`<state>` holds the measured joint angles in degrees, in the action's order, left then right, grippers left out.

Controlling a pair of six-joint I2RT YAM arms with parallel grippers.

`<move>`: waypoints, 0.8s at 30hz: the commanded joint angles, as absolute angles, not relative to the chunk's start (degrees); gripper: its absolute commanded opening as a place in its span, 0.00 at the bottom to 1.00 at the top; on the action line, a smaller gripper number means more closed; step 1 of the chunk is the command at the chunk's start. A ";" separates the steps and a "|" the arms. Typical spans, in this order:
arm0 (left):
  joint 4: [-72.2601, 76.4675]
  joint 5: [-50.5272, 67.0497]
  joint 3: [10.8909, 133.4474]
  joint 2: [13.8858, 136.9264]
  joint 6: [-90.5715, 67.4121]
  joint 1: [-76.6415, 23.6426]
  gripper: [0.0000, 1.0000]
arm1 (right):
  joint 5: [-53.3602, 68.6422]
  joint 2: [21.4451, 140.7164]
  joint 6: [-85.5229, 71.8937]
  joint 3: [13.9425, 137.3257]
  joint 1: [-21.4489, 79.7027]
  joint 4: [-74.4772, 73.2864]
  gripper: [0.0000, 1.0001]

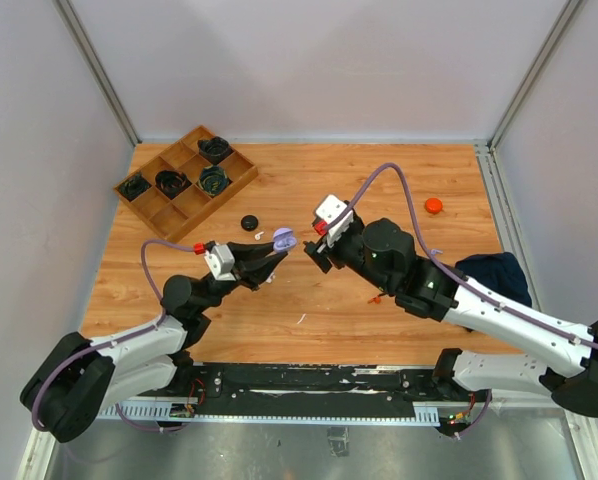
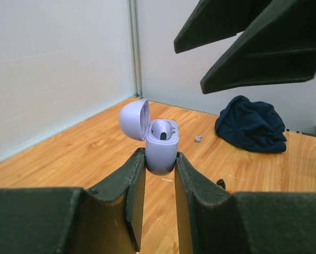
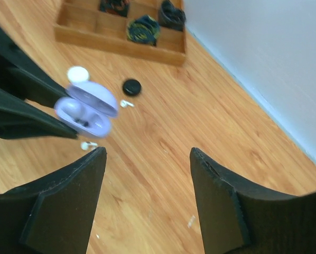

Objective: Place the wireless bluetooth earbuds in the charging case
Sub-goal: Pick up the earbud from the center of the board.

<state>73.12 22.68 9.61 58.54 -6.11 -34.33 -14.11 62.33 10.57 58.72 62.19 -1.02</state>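
Above table centre, case: charging case (image 2: 162, 152) stood upright, lid open, one earbud (image 2: 163, 130) seated.
Left gripper (image 2: 160, 161): clamped on the case's base.
Right gripper (image 3: 147, 156): fingers apart, empty, facing the case.
Loose bud (image 2: 198, 138): probably the pale purple speck that lay near the dark cloth (image 2: 250, 124); right arm nearer.

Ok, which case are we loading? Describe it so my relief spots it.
Start at the wooden compartment tray at far left, then come toward the middle to the left gripper. Between its fingers is the pale purple plastic charging case: unlike the black round disc lying flat nearby, it is lifted, lid open.
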 commanded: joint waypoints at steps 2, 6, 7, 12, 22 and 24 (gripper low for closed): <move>73.54 19.93 7.41 55.36 -3.41 -34.72 0.00 | -16.13 60.99 6.93 61.94 55.04 -15.17 0.66; 72.33 19.06 6.33 53.24 -2.04 -34.72 0.00 | -15.75 61.14 4.10 62.62 49.25 -22.22 0.66; 72.14 18.65 5.93 52.87 -1.64 -34.72 0.00 | -15.38 61.26 3.33 62.73 47.23 -24.05 0.66; 71.30 16.97 4.60 51.44 -0.01 -34.72 0.00 | -12.96 62.99 1.58 61.99 37.88 -28.79 0.66; 67.46 15.10 3.37 47.59 1.71 -34.73 0.00 | -3.39 72.03 0.26 59.90 17.60 -29.35 0.66; 67.48 14.95 3.11 46.90 1.62 -34.72 0.00 | -1.76 74.64 -0.59 60.08 14.36 -28.90 0.66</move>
